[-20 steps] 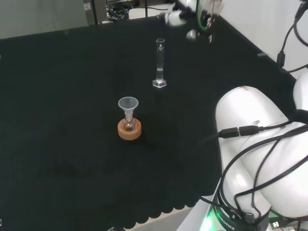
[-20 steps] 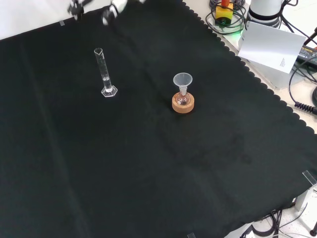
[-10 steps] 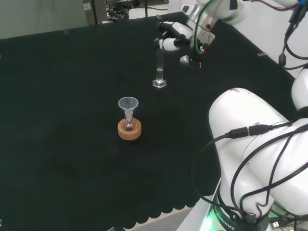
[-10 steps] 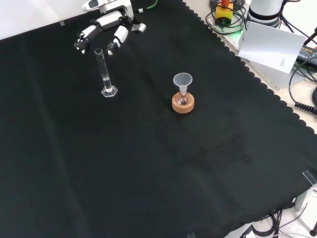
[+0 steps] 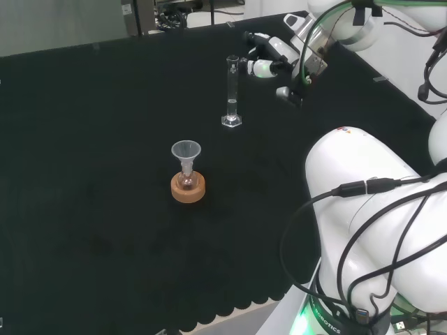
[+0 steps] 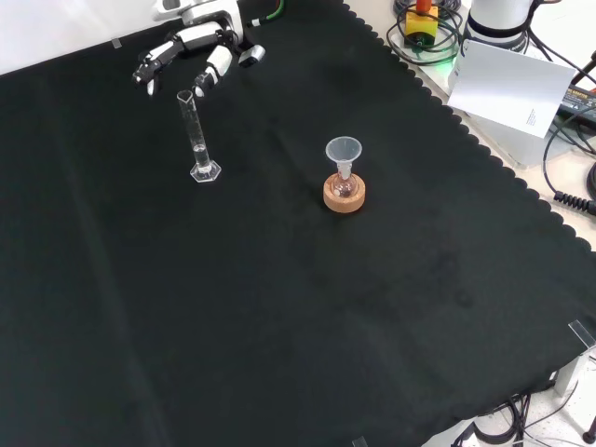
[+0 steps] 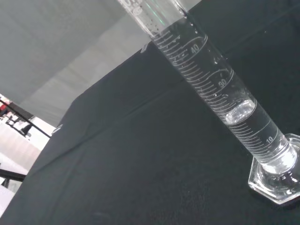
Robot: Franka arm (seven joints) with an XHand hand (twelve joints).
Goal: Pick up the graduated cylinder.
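- Reaching toward the task's thing, the black and white hand (image 5: 279, 54) is seen in the head view just to the right of the cylinder's upper part, with its fingers (image 6: 158, 61) relaxed and spread, holding nothing.
- In the front view the hand (image 6: 200, 51) is placed above and behind the cylinder's rim, apart from the glass; no contact can be made out.
- The tall, narrow, clear graduated cylinder (image 5: 232, 91) is stood upright on its hexagonal foot (image 6: 206, 171) on the surface covered with black cloth (image 6: 279, 307), toward the far left in the front view.
- In the wrist view the cylinder (image 7: 220, 101) is seen close by, with a little clear liquid low in the tube and printed marks along it.
- The step is judged to be the final approach; the grasp is not yet made.
- The tube would best be taken around its middle, between thumb and fingers, so that it is not tipped over its small foot.
- A straight upward lift is advised, the cylinder being kept vertical so the liquid is not spilled.
- A small clear funnel in a flask on a cork ring stand (image 5: 187, 183) is stood well apart, nearer the arm's base, and should not be disturbed.
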